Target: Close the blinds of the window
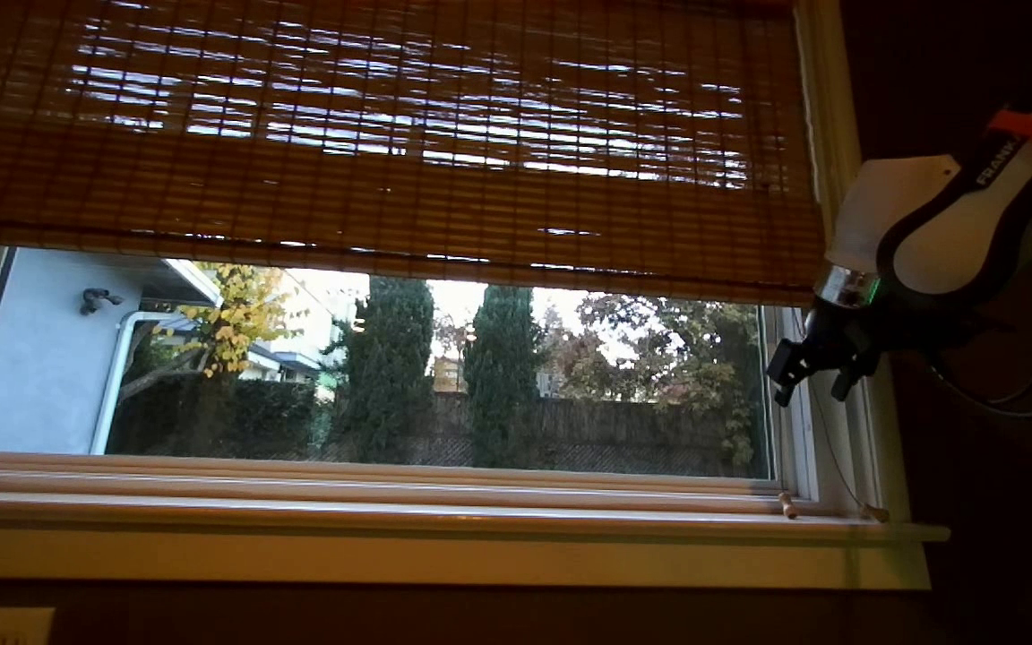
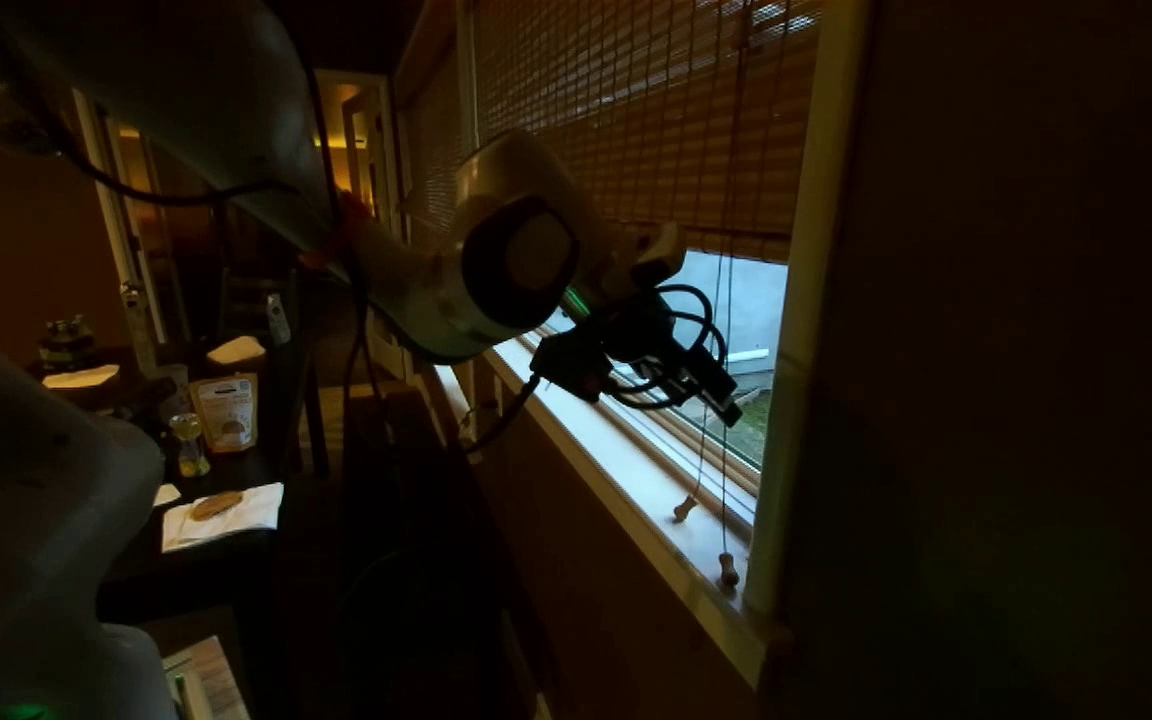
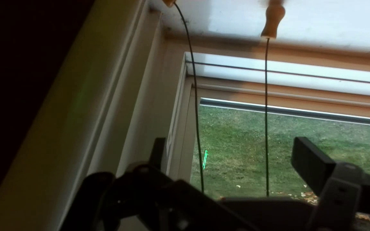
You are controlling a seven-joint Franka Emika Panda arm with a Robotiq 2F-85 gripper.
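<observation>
The blinds (image 1: 391, 210) hang over the upper part of the window (image 1: 588, 439), with the lower glass uncovered. The blinds also show in an exterior view (image 2: 756, 170). Two thin cords (image 3: 266, 96) hang at the window's corner, with wooden knobs (image 2: 727, 570) at the sill. My gripper (image 1: 812, 394) is beside the blinds' lower corner, near the cords; it also shows in an exterior view (image 2: 711, 390). In the wrist view, my gripper (image 3: 231, 152) is open, and both cords appear between its fingers. I cannot tell whether they touch it.
The white sill (image 2: 626, 470) runs below the glass, and the side frame (image 3: 108, 106) stands close to one finger. A dark table with a pouch (image 2: 229, 412) and a white napkin (image 2: 261, 505) is behind the arm. A wall outlet (image 1: 16, 624) shows low down.
</observation>
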